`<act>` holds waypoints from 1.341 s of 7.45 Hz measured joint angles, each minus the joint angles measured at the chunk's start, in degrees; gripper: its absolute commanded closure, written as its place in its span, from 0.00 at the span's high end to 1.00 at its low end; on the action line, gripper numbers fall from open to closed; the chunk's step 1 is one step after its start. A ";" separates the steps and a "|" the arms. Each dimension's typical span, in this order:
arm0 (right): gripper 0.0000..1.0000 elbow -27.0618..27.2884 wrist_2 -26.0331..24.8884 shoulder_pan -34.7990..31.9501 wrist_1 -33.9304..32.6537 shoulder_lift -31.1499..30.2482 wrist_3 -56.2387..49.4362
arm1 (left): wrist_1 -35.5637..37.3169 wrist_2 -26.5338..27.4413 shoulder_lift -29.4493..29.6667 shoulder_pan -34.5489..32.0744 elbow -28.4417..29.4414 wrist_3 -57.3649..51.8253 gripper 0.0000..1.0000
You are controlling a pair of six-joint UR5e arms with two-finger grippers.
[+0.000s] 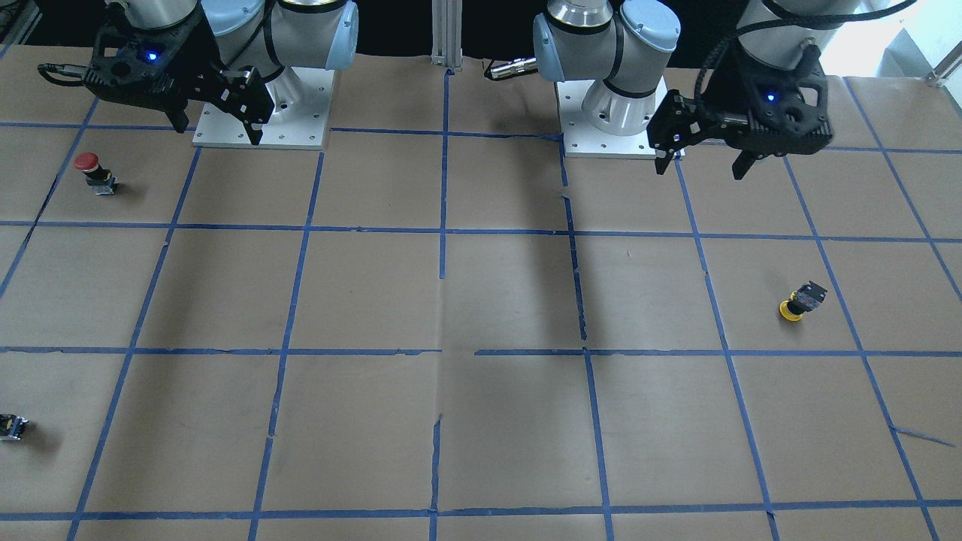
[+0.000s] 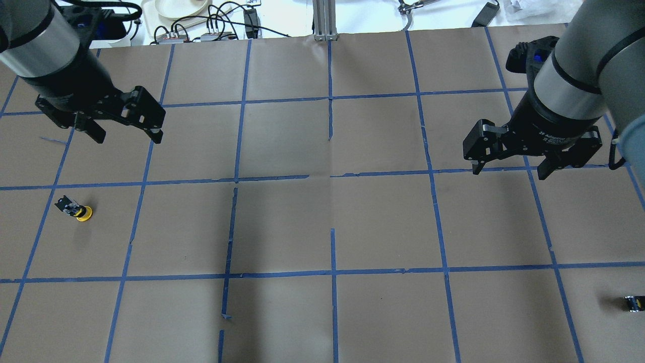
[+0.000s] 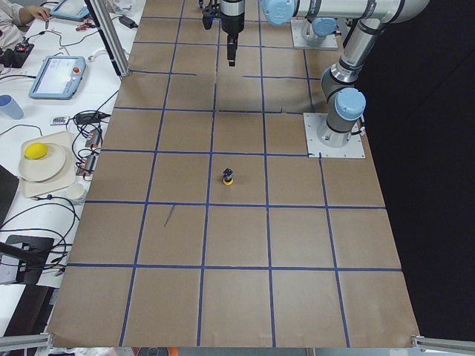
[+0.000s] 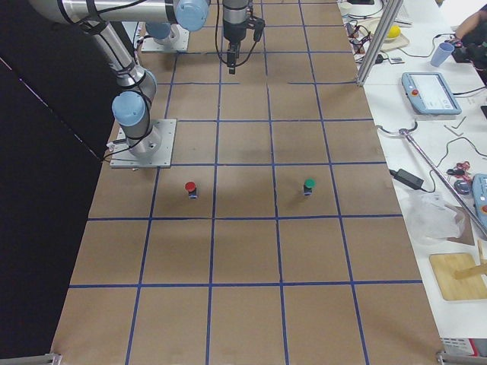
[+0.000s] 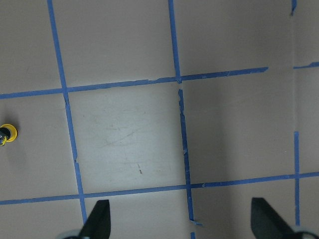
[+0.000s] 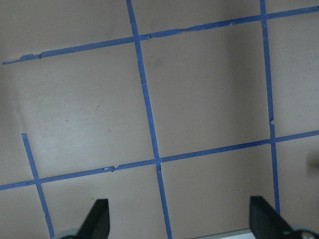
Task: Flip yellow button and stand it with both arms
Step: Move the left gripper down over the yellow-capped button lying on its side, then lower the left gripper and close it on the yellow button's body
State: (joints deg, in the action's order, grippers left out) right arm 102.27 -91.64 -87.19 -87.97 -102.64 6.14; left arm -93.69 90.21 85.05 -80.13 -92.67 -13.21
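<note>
I see the yellow button (image 2: 75,208) at the left-middle of the overhead frame, inside one taped square. It looks tipped over on its side, with the yellow cap toward the lower right and the dark blocky body toward the upper left. In the front-facing view it sits at the right, about mid-height, with the cap at the lower left of the body. In the left wrist view its yellow cap and part of its dark body show, at the left edge. Nothing touches it. The left gripper (image 2: 128,138) hangs above the table in the upper left of the overhead frame, further up the picture from the button and well apart from it. Its fingers are spread wide with nothing between them, and the left wrist view shows only paper between the two black tips. The right gripper (image 2: 510,174) hangs at the right of the overhead frame, likewise spread wide and empty, far across the table from the button. The table (image 2: 282,227) is covered in brown paper marked into squares with blue tape (image 2: 332,273). A red-capped button (image 1: 94,171) stands at the left of the front-facing view, just below the right gripper there. A small dark part (image 1: 11,427) lies at the lower left edge of that view. The right side view also shows a green-capped button (image 4: 308,185) near its centre.
</note>
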 measured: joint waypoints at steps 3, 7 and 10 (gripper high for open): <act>1.00 0.03 0.06 0.00 0.07 0.01 0.01 | 0.41 -0.22 0.95 15.63 -3.59 -18.58 0.99; 1.00 0.03 0.28 0.00 0.03 0.12 0.01 | 7.19 -2.69 8.36 28.49 -5.65 -42.16 0.99; 1.00 0.03 0.42 0.00 -0.06 0.15 0.01 | 14.95 -1.10 12.02 29.76 -6.72 -55.47 0.99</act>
State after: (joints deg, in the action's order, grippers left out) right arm 102.30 -91.22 -87.19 -88.04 -102.48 6.15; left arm -78.74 89.11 97.07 -50.37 -99.39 -68.68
